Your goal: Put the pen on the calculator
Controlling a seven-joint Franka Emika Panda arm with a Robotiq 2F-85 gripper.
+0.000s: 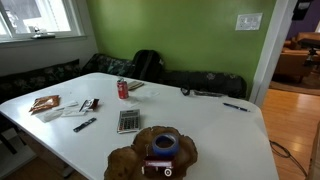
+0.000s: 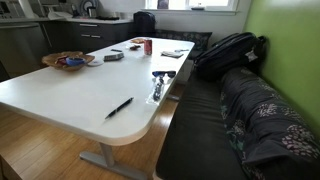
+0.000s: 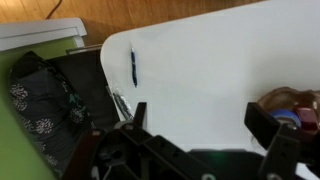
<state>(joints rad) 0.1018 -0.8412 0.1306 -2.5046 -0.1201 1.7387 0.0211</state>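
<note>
In the wrist view the gripper (image 3: 203, 122) enters from 6 o'clock with its fingers (image 3: 140, 116) spread wide and nothing between them; it is free, holding no load.

The pen (image 3: 133, 68) lies toward 11 o'clock of the gripper, well apart from it, flat on the white table (image 3: 220, 50) and near the table's rounded edge. In an exterior view the pen (image 1: 235, 106) lies at roughly 3 o'clock of the calculator (image 1: 128, 121), well apart from it; the red can (image 1: 123, 89) stands at the calculator's 12 o'clock.

By my judgement the pen will be light, stiff and smooth, and thin enough to roll or skid on the hard top. The best hold looks to be mid-length, jaws across the barrel and fingertips brought right down to the surface. The keys give an uneven bed, so it would be best laid along the calculator's length.

By count there is one pen and one calculator. There is also one thicker marker (image 1: 84, 125) at the calculator's 9 o'clock — not to be mistaken for the pen — and one red can.
</note>
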